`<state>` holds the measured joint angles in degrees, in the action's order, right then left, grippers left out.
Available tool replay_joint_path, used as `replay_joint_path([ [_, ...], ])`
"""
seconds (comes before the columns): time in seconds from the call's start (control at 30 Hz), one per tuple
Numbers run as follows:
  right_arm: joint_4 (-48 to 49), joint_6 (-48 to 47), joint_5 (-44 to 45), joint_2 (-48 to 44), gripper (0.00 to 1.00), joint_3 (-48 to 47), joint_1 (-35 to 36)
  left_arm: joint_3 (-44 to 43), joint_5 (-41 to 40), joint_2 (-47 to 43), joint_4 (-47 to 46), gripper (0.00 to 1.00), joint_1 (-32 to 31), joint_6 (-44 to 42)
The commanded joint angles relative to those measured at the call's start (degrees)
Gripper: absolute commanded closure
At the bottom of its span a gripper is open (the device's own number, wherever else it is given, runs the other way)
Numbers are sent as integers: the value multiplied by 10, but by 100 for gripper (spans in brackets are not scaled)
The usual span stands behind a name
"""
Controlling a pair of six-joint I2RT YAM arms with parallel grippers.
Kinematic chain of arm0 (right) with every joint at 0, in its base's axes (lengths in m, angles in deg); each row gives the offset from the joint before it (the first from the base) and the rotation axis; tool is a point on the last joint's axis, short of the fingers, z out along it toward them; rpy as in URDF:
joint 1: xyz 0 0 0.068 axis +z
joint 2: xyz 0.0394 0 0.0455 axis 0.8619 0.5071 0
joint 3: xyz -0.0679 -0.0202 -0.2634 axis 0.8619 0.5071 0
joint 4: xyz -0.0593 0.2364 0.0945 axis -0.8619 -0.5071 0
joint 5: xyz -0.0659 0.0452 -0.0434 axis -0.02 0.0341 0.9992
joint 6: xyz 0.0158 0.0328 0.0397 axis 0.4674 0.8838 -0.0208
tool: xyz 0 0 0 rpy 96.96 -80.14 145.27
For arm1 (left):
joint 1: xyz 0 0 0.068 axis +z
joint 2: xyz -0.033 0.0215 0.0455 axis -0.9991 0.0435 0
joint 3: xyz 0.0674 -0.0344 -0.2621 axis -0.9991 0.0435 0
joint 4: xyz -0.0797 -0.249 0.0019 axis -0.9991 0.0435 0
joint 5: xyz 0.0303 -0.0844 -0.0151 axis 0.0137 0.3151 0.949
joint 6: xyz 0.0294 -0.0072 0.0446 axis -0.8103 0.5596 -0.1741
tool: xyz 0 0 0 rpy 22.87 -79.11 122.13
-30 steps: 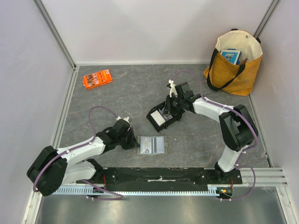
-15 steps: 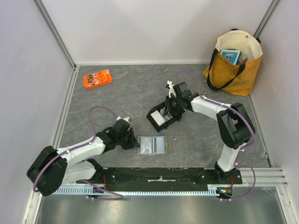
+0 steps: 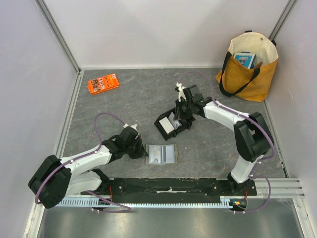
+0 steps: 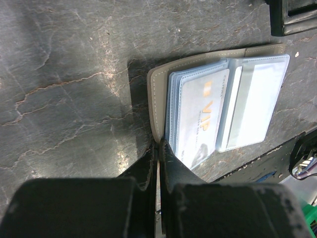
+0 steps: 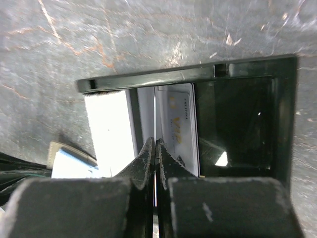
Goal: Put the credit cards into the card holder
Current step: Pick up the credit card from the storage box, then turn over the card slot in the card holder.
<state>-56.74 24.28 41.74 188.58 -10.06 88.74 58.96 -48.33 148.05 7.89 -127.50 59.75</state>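
The card holder (image 3: 162,154) lies open on the table near the front, taupe rim and pale blue clear pockets (image 4: 250,106). A VIP credit card (image 4: 198,116) sits in its left pocket. My left gripper (image 3: 141,151) is shut on the holder's left edge (image 4: 155,99), pinning it flat. My right gripper (image 3: 178,115) is over the black tray (image 3: 161,127) and shut on a thin credit card seen edge-on (image 5: 155,111). In the tray (image 5: 198,74) another VIP card (image 5: 181,124) and a white card (image 5: 106,129) stand beside my fingers (image 5: 166,158).
An orange packet (image 3: 103,83) lies at the back left. A yellow tote bag (image 3: 247,67) with a blue box in it stands at the back right. White walls close in the table on three sides.
My right gripper has shifted slightly up and left over the black tray, still shut on the card. The left arm and the card holder have not moved.
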Motion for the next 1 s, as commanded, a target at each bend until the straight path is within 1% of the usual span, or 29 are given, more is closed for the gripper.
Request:
replay_joint_path([
  [0.0, 2, -9, 41, -86, 100, -16, 5, -9, 7, -9, -9, 98, -2, -12],
  [0.13, 6, -3, 93, -119, 100, -4, 17, -9, 8, -12, -10, 98, -2, -11],
  [0.27, 6, 23, 149, -144, 100, 7, 40, -9, 8, -15, -9, 98, -2, -11],
  [0.43, 11, 63, 282, -174, 100, 25, 100, -9, 8, -14, -7, 98, -2, -10],
  [0.47, 9, 75, 323, -182, 100, 28, 125, -9, 7, -15, -7, 98, -3, -10],
  [0.5, 8, 89, 399, -193, 100, 32, 150, -9, 6, -15, -5, 98, -2, -10],
  [0.53, 8, 98, 439, -204, 100, 35, 167, -10, 7, -15, -4, 98, -3, -10],
  [0.7, -41, 188, 593, -227, 100, 31, 259, -12, 6, -13, -4, 98, -2, -10],
  [0.77, -50, 221, 615, -232, 100, 37, 290, -13, 9, -12, -5, 98, -2, -10],
  [0.83, -53, 262, 615, -239, 100, 50, 317, -12, 11, -13, -8, 98, -4, -8],
  [0.9, -24, 295, 600, -248, 100, 79, 343, -11, 12, -16, -12, 98, -2, -6],
  [0.97, 29, 340, 564, -255, 100, 119, 364, -8, 16, -24, -14, 98, -2, -5],
])
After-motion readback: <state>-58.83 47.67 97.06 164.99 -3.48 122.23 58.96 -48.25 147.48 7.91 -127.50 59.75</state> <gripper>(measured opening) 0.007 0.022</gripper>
